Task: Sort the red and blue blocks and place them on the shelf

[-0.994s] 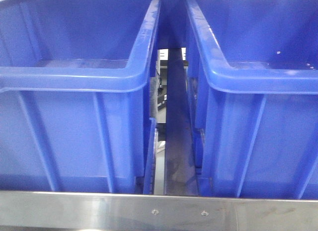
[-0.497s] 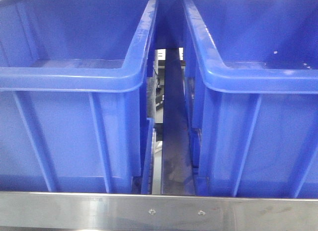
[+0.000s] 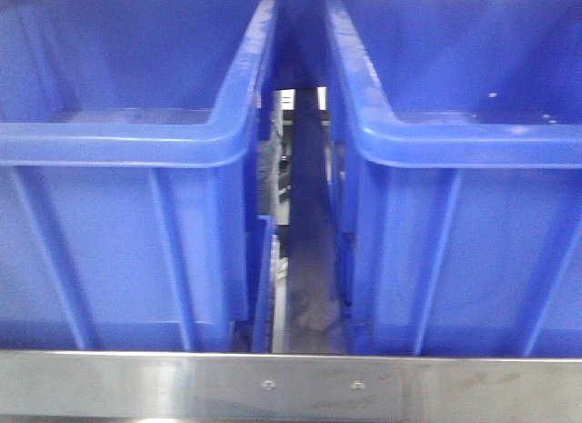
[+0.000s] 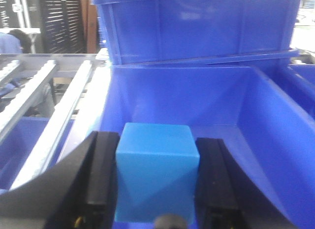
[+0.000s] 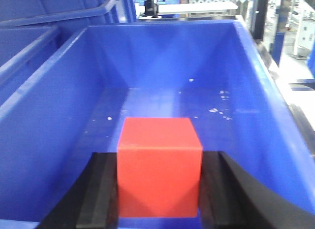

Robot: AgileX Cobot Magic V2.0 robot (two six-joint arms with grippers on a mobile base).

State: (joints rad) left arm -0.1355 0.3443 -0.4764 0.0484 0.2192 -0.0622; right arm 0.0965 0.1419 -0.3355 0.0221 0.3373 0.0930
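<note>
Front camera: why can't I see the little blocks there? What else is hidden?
- Front view: no block or gripper shows. The blue crates and shelf rail fill it, and the side edges cut the crates off.
- Left wrist view: the left gripper covers the sides of the blue block.
- Right wrist view: the right gripper covers the sides of the red block.

Blue crates: outer ends beyond frame.
</note>
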